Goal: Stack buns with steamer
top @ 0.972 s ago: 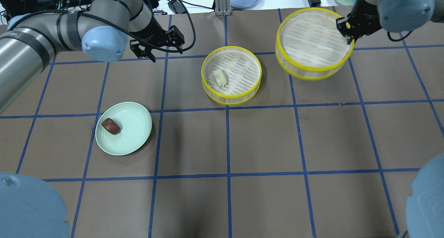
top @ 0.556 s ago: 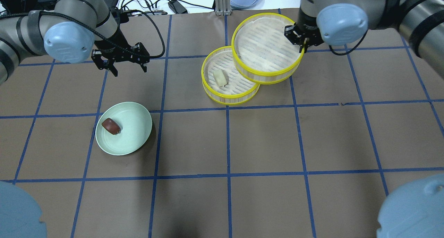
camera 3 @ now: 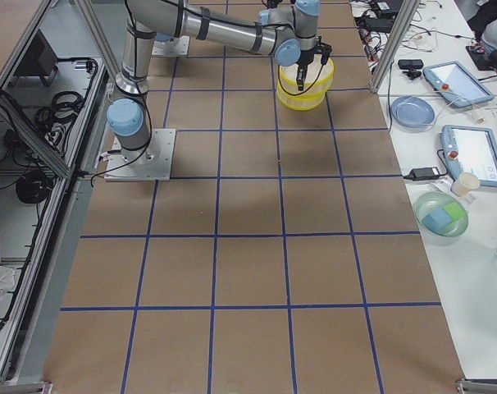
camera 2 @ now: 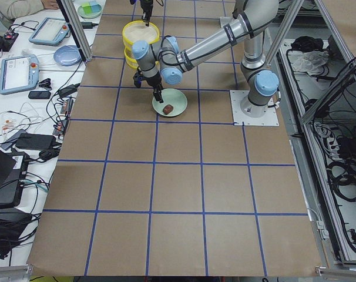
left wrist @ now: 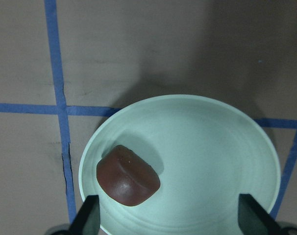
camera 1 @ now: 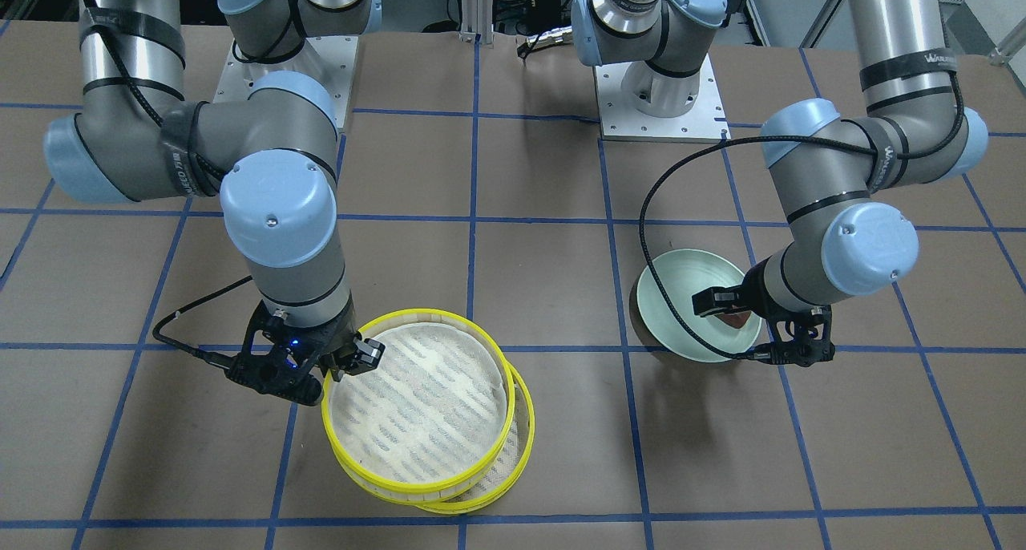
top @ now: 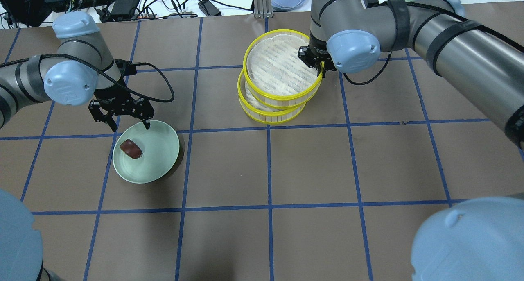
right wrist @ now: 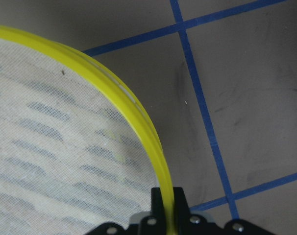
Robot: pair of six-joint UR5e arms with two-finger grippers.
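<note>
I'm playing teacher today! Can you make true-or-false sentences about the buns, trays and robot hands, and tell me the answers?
1. The brown bun lies on the plate. True.
2. The left gripper is holding the bun. False: it is open at the plate's edge and does not touch the bun.
3. The right gripper pinches the top tray by its rim. True.
4. The two trays sit far apart. False: the top tray is over the bottom tray, a bit off-centre.
5. A white bun lies in the top tray. False: its floor is bare.
</note>
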